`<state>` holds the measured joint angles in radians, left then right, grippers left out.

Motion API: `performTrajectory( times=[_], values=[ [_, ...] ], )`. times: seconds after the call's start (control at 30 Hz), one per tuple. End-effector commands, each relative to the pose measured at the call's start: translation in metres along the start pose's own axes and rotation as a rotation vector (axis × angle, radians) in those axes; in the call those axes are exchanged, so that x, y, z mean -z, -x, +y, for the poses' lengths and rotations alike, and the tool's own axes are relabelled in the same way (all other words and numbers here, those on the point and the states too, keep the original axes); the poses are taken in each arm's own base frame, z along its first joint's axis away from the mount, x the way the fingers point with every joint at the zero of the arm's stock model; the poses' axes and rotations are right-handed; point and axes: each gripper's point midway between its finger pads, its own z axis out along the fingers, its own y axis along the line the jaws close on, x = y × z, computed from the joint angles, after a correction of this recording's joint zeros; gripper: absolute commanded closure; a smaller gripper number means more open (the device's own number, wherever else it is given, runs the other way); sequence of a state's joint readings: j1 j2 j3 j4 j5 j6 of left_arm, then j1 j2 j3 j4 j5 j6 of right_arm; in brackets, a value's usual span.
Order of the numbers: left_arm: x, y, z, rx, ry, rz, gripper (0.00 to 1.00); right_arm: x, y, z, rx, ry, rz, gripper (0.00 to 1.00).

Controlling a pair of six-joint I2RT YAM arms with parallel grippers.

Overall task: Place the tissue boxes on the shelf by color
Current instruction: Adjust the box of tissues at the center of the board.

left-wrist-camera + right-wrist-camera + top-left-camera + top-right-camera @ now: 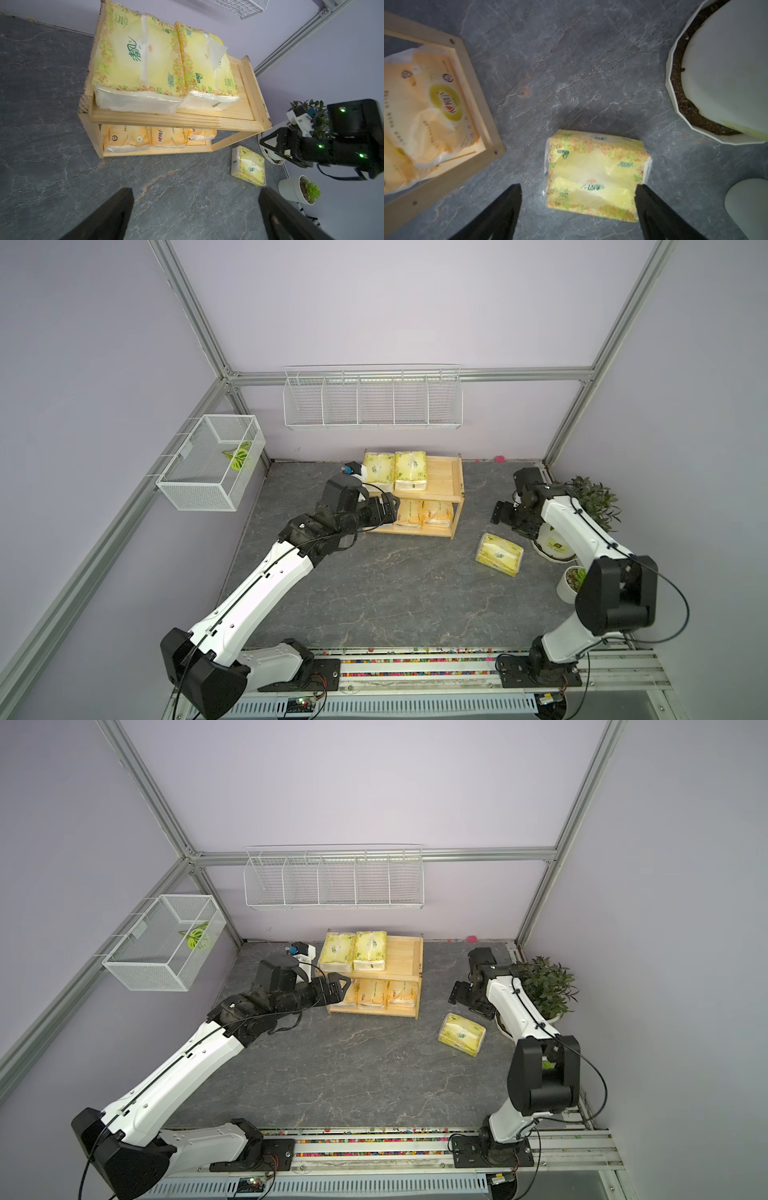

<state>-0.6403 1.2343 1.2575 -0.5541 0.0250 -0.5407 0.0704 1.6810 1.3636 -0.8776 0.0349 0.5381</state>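
The right hand hangs over the last loose pale yellow-green tissue pack, its fingers spread apart and empty. One finger overlaps a corner of the pack in the wrist view, but I cannot tell whether it touches. That pack lies flat on the grey surface, near the open end of the wooden shelf and just beside a large white plant pot.

The left hand is wide open too and holds nothing. It sits at the far end of the shelf, by the lower tier.

On the shelf, three orange packs fill the lower tier side by side. Two pale packs lie on the top tray, with bare wood beside them.

By my reading, five of the six packs are sorted and one remains. The loose pale pack has yet to be gripped, lifted and set in the free spot on the top tray.
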Motion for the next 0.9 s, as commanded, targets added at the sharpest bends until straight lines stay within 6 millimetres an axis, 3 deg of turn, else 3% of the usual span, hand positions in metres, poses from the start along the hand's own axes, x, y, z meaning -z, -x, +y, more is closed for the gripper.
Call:
performTrajectory(
  times=[0.0,0.2,0.4,0.53,0.87],
  values=[
    [0.002,0.004,-0.004,0.000,-0.008,-0.020,0.00,-0.015,0.016,-0.006,-0.017,-0.070,-0.011,0.10],
    [0.002,0.003,-0.007,0.000,-0.020,-0.016,0.00,-0.045,0.027,-0.003,-0.020,-0.112,0.037,0.11],
    [0.001,0.003,-0.014,-0.009,-0.037,-0.009,0.00,-0.066,0.032,-0.013,-0.057,-0.149,0.075,0.11],
    [0.000,0.003,-0.018,-0.012,-0.046,-0.007,0.00,-0.079,0.024,-0.023,-0.096,-0.142,0.137,0.12],
    [0.001,0.003,-0.024,-0.019,-0.066,-0.002,0.00,-0.074,-0.010,-0.024,-0.139,-0.066,0.177,0.12]
  ],
)
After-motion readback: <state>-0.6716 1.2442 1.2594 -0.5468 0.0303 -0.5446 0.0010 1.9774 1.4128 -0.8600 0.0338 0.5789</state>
